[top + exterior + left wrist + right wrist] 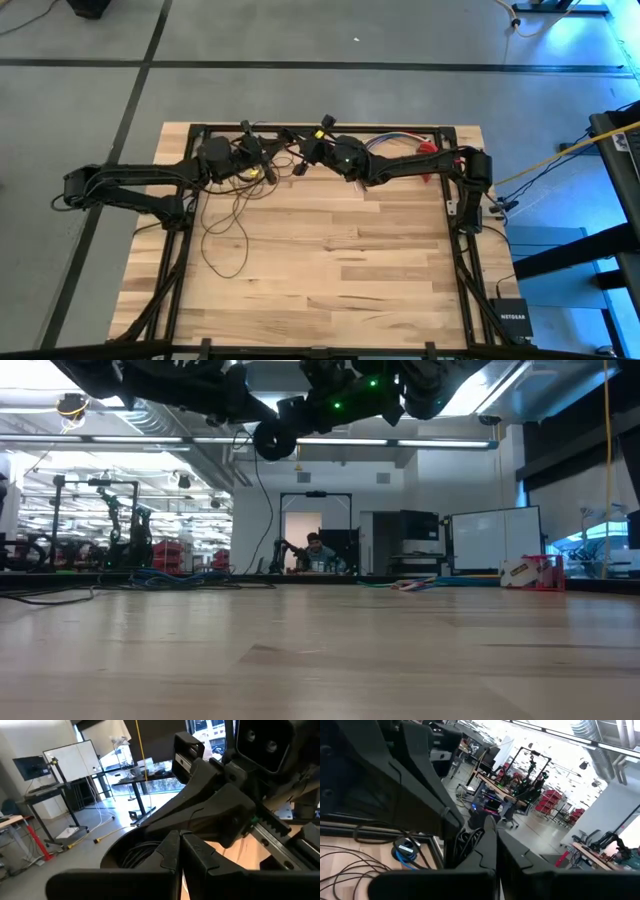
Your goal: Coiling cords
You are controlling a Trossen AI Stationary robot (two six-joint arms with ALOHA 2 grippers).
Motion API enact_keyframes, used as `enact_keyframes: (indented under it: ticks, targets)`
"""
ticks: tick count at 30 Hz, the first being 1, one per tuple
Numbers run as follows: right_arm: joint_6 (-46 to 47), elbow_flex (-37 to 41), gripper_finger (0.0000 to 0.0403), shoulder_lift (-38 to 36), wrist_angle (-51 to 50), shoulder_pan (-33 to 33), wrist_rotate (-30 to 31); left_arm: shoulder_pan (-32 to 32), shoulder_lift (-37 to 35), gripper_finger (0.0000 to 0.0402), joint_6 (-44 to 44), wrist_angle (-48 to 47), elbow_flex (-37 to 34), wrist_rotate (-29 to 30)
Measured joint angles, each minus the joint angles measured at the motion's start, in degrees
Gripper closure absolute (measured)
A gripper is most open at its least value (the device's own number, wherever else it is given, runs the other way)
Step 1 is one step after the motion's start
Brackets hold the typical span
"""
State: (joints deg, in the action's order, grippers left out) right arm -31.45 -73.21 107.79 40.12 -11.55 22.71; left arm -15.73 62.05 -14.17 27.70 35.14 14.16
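The cords are a thin dark wire. Part of it is gathered into a bundle of several strands [138, 856] [469, 839] held above the table's far middle, between my two grippers. The rest trails down to slack loops [226, 228] lying on the wooden table [330, 270]. My left gripper [258, 152] [180, 851] and my right gripper [306, 150] [493, 845] point level at each other, both shut at the bundle. In the low view a dark round shape [272, 440] hangs under the arms, and a thin strand [262, 500] drops from it. My left gripper comes in level from the table's left, its fingers [169, 851] shut on the gathered strands [131, 860]. The strands curve in beside the fingers, which hide the pinch itself. The bundle is lifted clear of the table. My right gripper comes in level from the table's right. Its shut fingers [485, 851] close on several strands [471, 836] that run in between them. The strands show at the fingers' free ends. The bundle is clear of the table, with slack wire trailing off to the table below.
Multicoloured wires [396, 142] and a red item [428, 152] lie at the far right of the table. A blue roll [405, 851] sits near the frame rail. A black box [510, 320] stands beside the table's near right corner. The near half of the table holds only the loose loops.
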Motion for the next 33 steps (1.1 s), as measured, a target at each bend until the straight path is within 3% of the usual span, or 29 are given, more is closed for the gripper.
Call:
enact_keyframes:
  ticks: [7,16,20,33]
  targets:
    - [1.3,0.02,0.0397,0.0,0.21,0.0,-0.38,0.02,0.32,0.0386,-4.35,0.24,0.02,-0.52]
    - [1.39,0.0,0.0397,0.0,0.7,-0.22,0.21,2.04,0.43,0.0278,-4.37,-0.82,0.02,-1.98]
    - [1.39,0.0,0.0397,-0.02,0.7,-0.2,0.12,4.12,0.43,0.0253,-6.01,-2.7,0.02,-1.51]
    - [0.49,0.11,0.0397,-0.02,-0.42,-0.14,-0.21,4.81,7.5,0.0254,-6.14,-2.51,0.02,-0.5]
